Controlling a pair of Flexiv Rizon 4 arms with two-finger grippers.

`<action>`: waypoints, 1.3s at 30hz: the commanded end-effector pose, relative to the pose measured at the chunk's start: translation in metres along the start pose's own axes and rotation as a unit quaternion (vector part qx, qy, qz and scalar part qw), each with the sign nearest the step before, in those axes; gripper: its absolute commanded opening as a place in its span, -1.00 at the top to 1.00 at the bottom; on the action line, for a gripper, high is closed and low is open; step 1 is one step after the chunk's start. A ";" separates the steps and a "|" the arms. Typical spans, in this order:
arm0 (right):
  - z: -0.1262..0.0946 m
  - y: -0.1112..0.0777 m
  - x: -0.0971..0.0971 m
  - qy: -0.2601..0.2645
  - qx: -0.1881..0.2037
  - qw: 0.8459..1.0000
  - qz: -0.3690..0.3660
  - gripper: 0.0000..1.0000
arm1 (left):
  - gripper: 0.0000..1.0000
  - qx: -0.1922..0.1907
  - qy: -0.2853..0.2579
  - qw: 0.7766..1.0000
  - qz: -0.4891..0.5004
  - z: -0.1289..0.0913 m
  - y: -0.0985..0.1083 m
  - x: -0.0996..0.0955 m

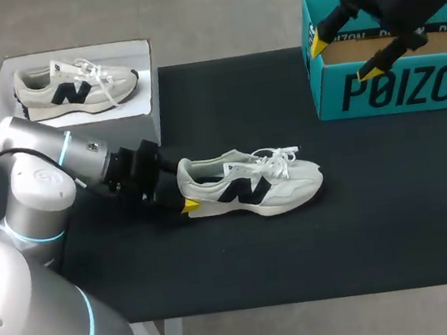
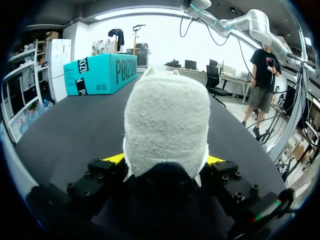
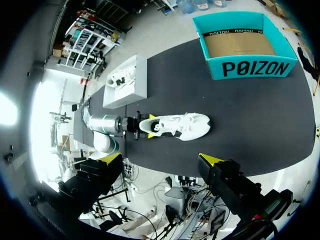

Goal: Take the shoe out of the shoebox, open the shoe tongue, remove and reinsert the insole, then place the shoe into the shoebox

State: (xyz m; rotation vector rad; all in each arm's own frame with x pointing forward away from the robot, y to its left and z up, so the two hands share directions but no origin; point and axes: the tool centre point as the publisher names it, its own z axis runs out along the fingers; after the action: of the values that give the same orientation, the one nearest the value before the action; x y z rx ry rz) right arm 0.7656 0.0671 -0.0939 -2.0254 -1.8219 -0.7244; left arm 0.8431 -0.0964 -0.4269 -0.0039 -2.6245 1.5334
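Note:
A white shoe [image 1: 251,184] with a dark side logo stands on its sole in the middle of the black table [image 1: 247,272], toe to the right, laces loose. My left gripper [image 1: 181,188] holds its heel, one yellow fingertip [image 1: 189,206] showing at the sole edge. In the left wrist view the fuzzy white heel [image 2: 167,125] fills the gap of my left gripper [image 2: 164,160], with a yellow tip pressed against each side. My right gripper [image 1: 345,58] hangs open and empty, high over the teal shoebox [image 1: 395,85]. In its own view my right gripper [image 3: 160,158] looks down on the shoe [image 3: 182,126] and the open, empty shoebox [image 3: 247,67].
A white box [image 1: 146,87] with a second matching shoe [image 1: 75,88] stands at the back left, also seen as the white box [image 3: 137,82] in the right wrist view. The teal shoebox [image 2: 100,72] stands at the back right corner.

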 end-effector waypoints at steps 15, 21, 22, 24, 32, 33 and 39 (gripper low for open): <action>0.047 -0.027 0.022 -0.014 -0.006 1.000 -0.017 -1.00 | 1.00 -0.001 0.000 1.000 0.000 0.005 0.002 0.000; 0.091 -0.028 0.050 -0.099 -0.002 0.994 -0.036 -1.00 | 1.00 -0.001 0.000 1.000 0.000 0.005 0.002 0.000; 0.097 -0.028 0.055 -0.123 -0.006 0.991 -0.044 -1.00 | 1.00 -0.001 0.000 1.000 0.000 0.005 0.002 0.000; 0.106 -0.027 0.065 -0.139 -0.008 0.989 -0.056 -1.00 | 1.00 -0.001 0.000 1.000 0.000 0.005 0.002 0.000; 0.143 -0.017 0.089 -0.220 -0.016 0.970 -0.099 -1.00 | 1.00 -0.001 0.000 1.000 0.000 0.005 0.002 0.000; 0.148 -0.016 0.091 -0.224 -0.014 0.969 -0.102 -1.00 | 1.00 -0.001 0.000 1.000 0.000 0.005 0.002 0.000; 0.175 -0.013 0.100 -0.251 -0.019 0.962 -0.107 -1.00 | 1.00 -0.001 0.000 1.000 0.000 0.005 0.002 0.000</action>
State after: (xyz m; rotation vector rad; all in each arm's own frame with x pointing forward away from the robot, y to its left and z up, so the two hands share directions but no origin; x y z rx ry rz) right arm 0.7759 0.1986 -0.1716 -2.1114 -2.2813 -0.4809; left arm 0.8431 -0.0965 -0.4268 -0.0038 -2.6245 1.5331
